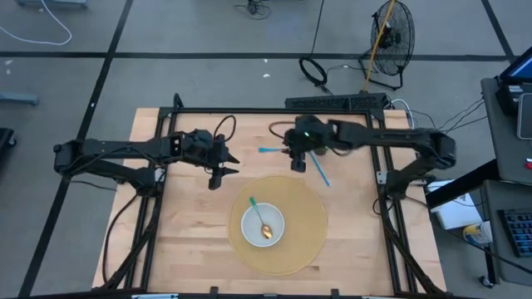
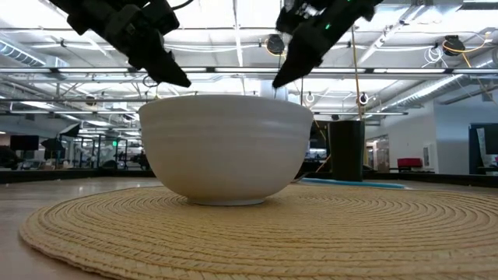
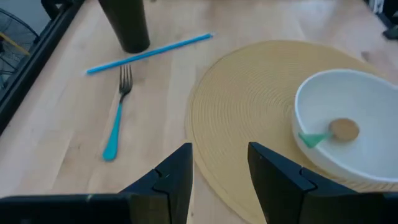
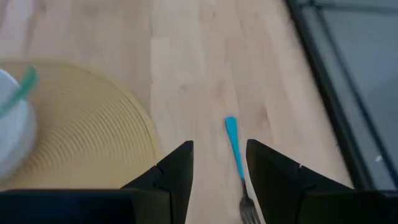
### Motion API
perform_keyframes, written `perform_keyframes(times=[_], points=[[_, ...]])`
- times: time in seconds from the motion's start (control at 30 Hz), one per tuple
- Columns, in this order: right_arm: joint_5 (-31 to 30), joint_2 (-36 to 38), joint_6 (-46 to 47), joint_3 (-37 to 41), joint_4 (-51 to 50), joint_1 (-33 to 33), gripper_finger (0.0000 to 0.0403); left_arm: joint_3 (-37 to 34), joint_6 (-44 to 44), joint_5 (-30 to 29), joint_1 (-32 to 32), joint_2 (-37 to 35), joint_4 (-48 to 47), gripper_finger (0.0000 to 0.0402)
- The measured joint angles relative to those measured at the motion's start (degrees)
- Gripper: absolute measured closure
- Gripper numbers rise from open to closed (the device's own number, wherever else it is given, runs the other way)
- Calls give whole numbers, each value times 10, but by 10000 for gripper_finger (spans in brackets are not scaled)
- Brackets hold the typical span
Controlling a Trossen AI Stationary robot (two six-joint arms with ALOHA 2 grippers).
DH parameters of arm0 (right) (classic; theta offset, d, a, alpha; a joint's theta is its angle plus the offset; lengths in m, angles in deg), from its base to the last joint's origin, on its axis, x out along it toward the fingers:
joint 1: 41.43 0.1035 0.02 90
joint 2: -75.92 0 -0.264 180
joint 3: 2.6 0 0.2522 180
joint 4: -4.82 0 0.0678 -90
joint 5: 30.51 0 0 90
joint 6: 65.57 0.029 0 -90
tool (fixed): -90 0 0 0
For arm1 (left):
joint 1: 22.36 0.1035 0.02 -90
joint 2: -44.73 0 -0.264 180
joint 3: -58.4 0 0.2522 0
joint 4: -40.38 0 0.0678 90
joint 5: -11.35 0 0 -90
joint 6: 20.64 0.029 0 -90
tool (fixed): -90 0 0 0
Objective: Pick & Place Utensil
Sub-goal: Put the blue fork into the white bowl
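**Spoon in the bowl, fork waiting on the worktop**

Nearest the front edge of the worktop [image 1: 183, 249], a round woven mat [image 1: 307, 241] carried a white bowl [image 1: 263, 225]. A spoon [image 1: 260, 218] with a green handle and gold head lay inside it, handle leaning over the rim; one utensil appeared already placed.

Beyond the mat, both arms hung above the bare wood. The left gripper [image 1: 218, 171] hovered just off the mat's far-left edge, fingers [image 3: 177, 171] spread and empty, probably parked clear of the bowl. The right gripper [image 1: 298, 161] hovered at the mat's far edge, its fingers [image 4: 177, 167] also parted with nothing between them. Its wrist view looked down on a blue-handled fork [image 4: 236, 158] lying flat on the wood, roughly lined up with the gap between the fingers, which suggested the fork was the next pick.

A thin blue stick [image 1: 320, 170], possibly a straw or chopstick, lay beside the fork. From above, the right gripper covered most of the fork, leaving only a blue end showing. In the low view the bowl blocked nearly everything behind it, and the spoon could not be seen at all.
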Motion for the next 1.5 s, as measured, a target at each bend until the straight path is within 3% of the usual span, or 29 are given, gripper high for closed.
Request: perform_keyframes(times=[0.2, 0.53, 1.07, 1.5], points=[[57, -91, -63, -48, -33, -65, 261, 0, 9, -3, 2, 0, -16, 243], [58, -187, -109, -55, -26, -111, 261, 0, 12, -3, 2, 0, -17, 243], [58, -266, -97, -54, 33, -109, 261, 0, 5, -3, 2, 0, -4, 243], [53, -268, -87, -54, 14, -119, 261, 0, 3, -3, 2, 0, -2, 243]])
